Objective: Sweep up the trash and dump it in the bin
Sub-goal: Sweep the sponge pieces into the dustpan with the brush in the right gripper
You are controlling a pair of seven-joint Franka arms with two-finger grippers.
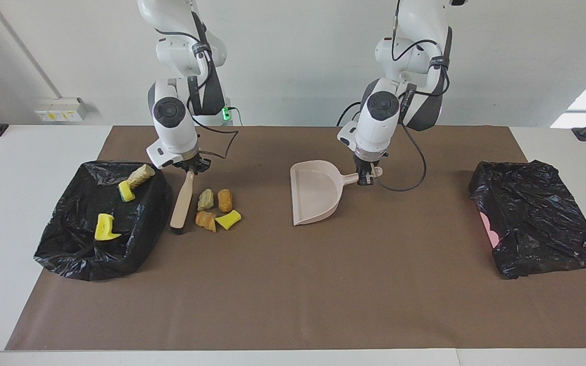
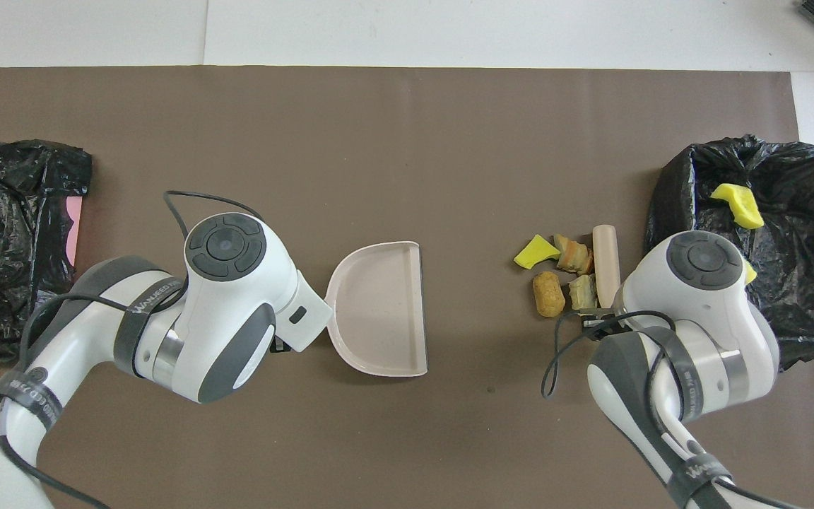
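Note:
Several trash scraps (image 1: pixel 216 209), yellow and tan-orange, lie in a small pile (image 2: pixel 559 272) on the brown mat. Three more scraps (image 1: pixel 105 227) sit inside the black-bagged bin (image 1: pixel 69 249) at the right arm's end. My right gripper (image 1: pixel 191 168) is shut on the handle of a beige brush (image 1: pixel 182 201), which stands between the bin (image 2: pixel 803 297) and the pile with its head down on the mat. My left gripper (image 1: pixel 367 178) is shut on the handle of the beige dustpan (image 1: pixel 316 193). The dustpan (image 2: pixel 379 304) is mid-table, its mouth toward the pile.
A second black-bagged container (image 1: pixel 537 218) with a pink patch on its side stands at the left arm's end of the table (image 2: pixel 11 233). The brown mat (image 1: pixel 293 295) covers most of the white table.

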